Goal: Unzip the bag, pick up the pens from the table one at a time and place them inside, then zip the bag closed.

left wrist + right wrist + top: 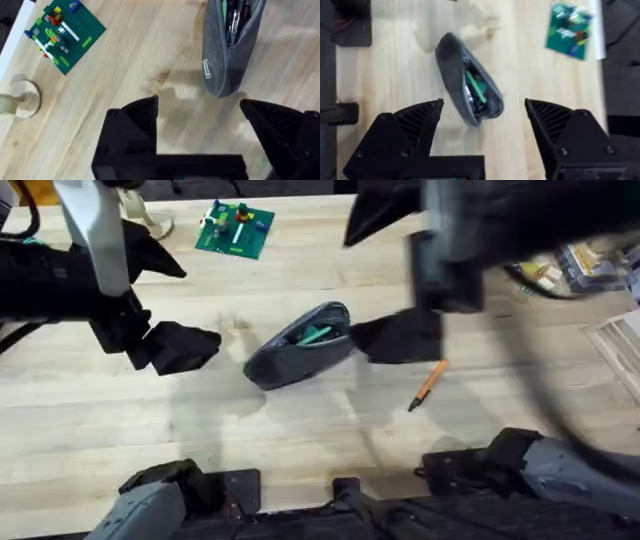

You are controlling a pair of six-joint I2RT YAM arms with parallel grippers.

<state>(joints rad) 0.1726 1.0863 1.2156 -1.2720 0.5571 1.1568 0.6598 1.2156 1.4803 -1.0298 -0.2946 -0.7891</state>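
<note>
The grey bag [297,350] lies slanted at the middle of the table [300,440], its zipper open and a green pen [316,334] showing inside. An orange pen [430,383] with a black tip lies on the wood to the bag's right. My left gripper [195,345] hovers just left of the bag, open and holding nothing; the left wrist view shows the bag's [225,55] end ahead of its fingers. My right gripper [395,335] is moving high above the table, to the right of the bag, open and holding nothing; its wrist view looks down on the unzipped bag [451,57] and the green pen [477,87].
A green baseplate [235,228] with small bricks sits at the far side, a pale roll [152,224] to its left. Clear plastic containers [615,340] and clutter [555,272] stand at the right edge. Bare wood stretches in front of the bag.
</note>
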